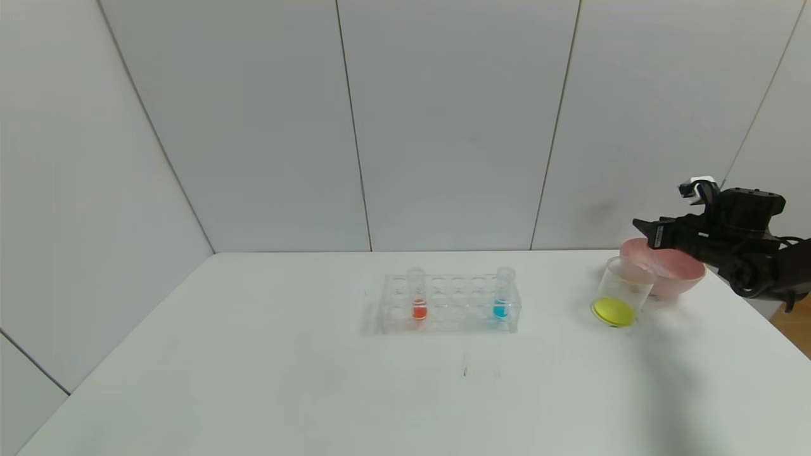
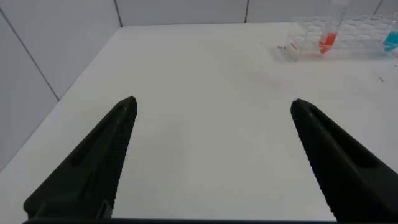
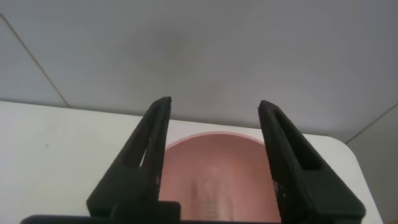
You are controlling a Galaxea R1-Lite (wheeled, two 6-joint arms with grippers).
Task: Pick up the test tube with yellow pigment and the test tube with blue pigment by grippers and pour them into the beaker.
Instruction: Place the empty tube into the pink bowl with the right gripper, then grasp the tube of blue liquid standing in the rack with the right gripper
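Two tubes stand upright in the clear rack (image 1: pixel 448 304) at the centre of the head view's white counter (image 1: pixel 253 367); the orange-red tube (image 1: pixel 418 297) sits near the rack's left end, the test tube with blue pigment (image 1: pixel 502 296) near its right end, cyan liquid at its bottom. Right of the rack, apart from it, stands the beaker (image 1: pixel 621 292), a yellow pool at its base; a pink bowl (image 1: pixel 671 269) touches or sits just behind it. At the right edge of the frame the right gripper (image 3: pixel 214 109) hangs above the bowl, jaws spread apart with nothing between them; the test tube with yellow pigment cannot be made out. The left gripper (image 2: pixel 213 106) shows only in its wrist view, jaws wide apart over bare counter, the rack at the upper right of that frame.
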